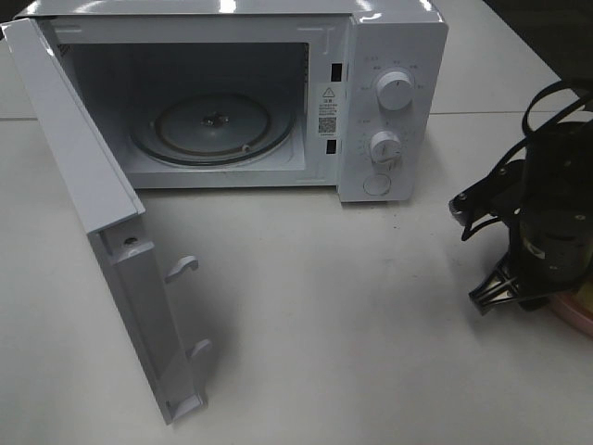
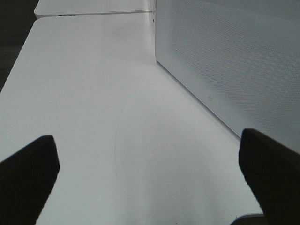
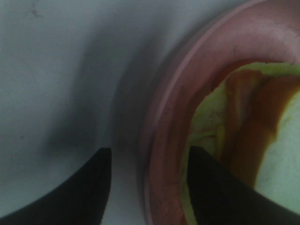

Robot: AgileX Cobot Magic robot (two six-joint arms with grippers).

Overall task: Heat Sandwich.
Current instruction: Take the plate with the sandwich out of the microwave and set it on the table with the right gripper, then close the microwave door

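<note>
White tabletop (image 1: pixel 371 324) is filling all views, a seam line running across its far edge, dark floor showing past the far right corner. A white microwave (image 1: pixel 389 93) is sitting at the far edge with its door (image 1: pixel 111 250) swinging wide open toward the near left corner, glass turntable (image 1: pixel 211 130) bare inside.

The pink plate (image 3: pixel 168 140) is mostly cut off at the right edge, only a rim sliver showing in the high view (image 1: pixel 579 320). The sandwich (image 3: pixel 243 117) is lying on it, seen blurred and partly covered in the right wrist view.

Right gripper (image 3: pixel 149 185) is hanging low over the plate rim, fingers (image 3: pixel 89 187) standing apart, one outside the rim, one inside, not clamping it. Left gripper (image 2: pixel 150 178) is sitting beside the door's perforated face, fingers (image 2: pixel 28 173) spreading wide, holding nothing; that arm is out of the high view.
</note>
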